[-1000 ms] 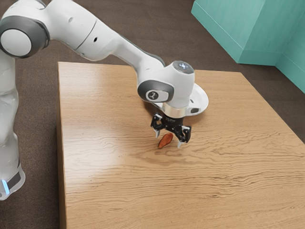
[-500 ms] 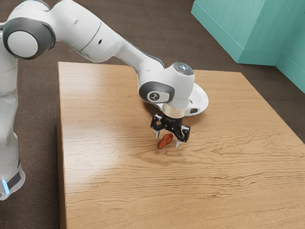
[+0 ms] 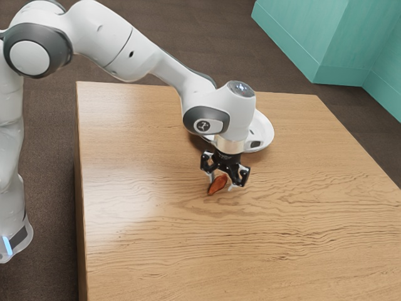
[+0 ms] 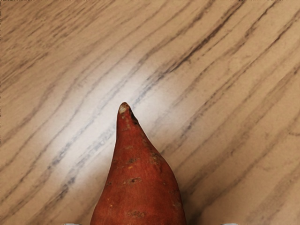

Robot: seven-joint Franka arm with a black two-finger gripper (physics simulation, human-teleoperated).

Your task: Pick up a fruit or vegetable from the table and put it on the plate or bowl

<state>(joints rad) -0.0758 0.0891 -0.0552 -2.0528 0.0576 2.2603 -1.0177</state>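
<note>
Just short of the plate (image 3: 266, 128), my gripper (image 3: 223, 183) straddled the sweet potato (image 3: 217, 186) on the table (image 3: 156, 238); pinching or spread, I couldn't tell.

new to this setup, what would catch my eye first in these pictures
A big white robot arm reaches in from the exterior view's left and hangs low over a reddish sweet potato lying near the middle of the wooden table. Just behind the arm's hand sits a white plate, and a teal wall stands in the exterior view's upper right corner.
</note>
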